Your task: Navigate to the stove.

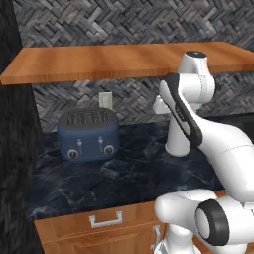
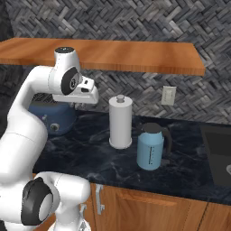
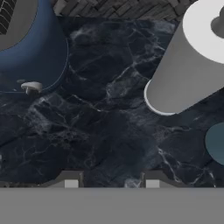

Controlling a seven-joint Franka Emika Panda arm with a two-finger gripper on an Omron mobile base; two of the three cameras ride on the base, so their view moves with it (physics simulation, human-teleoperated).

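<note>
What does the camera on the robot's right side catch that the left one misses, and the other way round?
Right base view alone: a blue kettle, a wall outlet to its right, and the dark edge of a sink.

Left base view alone: the toaster's front with its two dials, a drawer handle, and a tall dark panel on the left.

Both: the white paper towel roll, the dark marble counter, the wooden shelf, the woven backsplash and the arm. The stove is in neither view.

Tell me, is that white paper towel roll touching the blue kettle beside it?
Apart. In the right base view, a strip of dark counter shows between the paper towel roll and the blue kettle.
</note>
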